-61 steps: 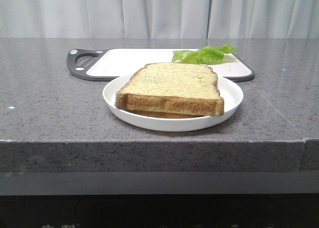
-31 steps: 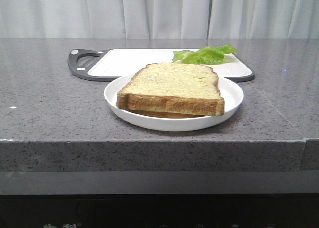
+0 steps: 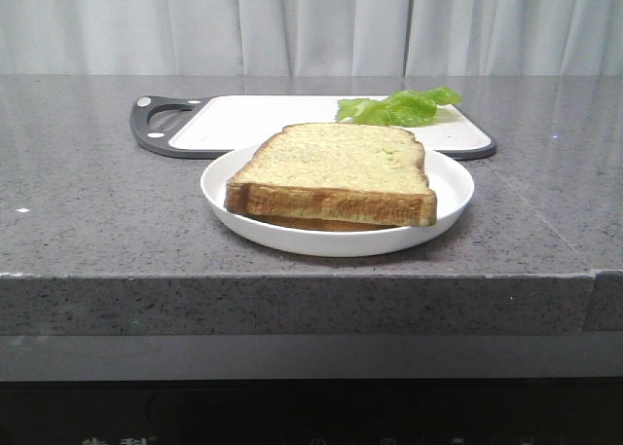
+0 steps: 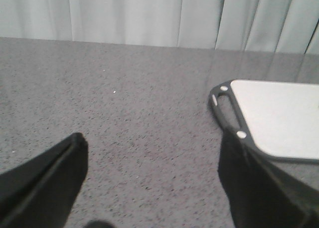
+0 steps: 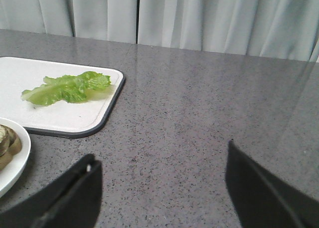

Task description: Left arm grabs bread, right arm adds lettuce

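The bread (image 3: 336,167), a thick tan slice, lies on top of a second slice on a white plate (image 3: 453,187) in the middle of the counter. The lettuce (image 3: 401,106) lies on the right end of a white cutting board (image 3: 253,119) behind the plate; it also shows in the right wrist view (image 5: 67,87). Neither arm shows in the front view. My left gripper (image 4: 152,143) is open and empty over bare counter, beside the board's handle (image 4: 227,106). My right gripper (image 5: 159,165) is open and empty over bare counter, to the right of the board and plate.
The cutting board has a black rim and a handle (image 3: 161,119) at its left end. The grey stone counter (image 3: 88,192) drops off at its front edge near the plate. A pale curtain (image 3: 292,21) hangs behind the counter.
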`<state>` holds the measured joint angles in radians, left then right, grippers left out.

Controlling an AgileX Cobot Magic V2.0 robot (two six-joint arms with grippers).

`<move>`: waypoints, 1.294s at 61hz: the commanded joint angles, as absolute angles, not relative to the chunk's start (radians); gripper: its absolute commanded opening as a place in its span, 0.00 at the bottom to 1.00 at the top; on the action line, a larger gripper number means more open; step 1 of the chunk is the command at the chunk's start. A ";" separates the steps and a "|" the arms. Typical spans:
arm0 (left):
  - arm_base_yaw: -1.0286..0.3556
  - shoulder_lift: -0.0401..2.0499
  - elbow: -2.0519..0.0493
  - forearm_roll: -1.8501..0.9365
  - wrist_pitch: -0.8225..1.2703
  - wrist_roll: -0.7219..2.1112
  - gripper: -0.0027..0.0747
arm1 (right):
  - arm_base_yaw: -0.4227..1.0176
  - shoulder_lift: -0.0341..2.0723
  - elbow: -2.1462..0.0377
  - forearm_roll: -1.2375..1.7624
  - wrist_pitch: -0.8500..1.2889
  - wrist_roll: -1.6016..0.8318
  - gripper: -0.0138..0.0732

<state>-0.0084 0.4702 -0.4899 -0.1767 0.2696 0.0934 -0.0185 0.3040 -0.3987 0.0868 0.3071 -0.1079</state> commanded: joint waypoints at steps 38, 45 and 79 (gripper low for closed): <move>-0.451 1.092 -0.954 -0.538 0.534 0.198 0.67 | -0.025 0.322 -0.436 0.075 0.245 -0.112 0.91; -0.509 1.230 -1.042 -0.573 0.578 0.198 0.67 | -0.025 0.322 -0.436 0.075 0.246 -0.112 0.91; -0.535 1.626 -1.329 -0.671 0.794 0.221 0.50 | -0.025 0.322 -0.436 0.075 0.247 -0.112 0.91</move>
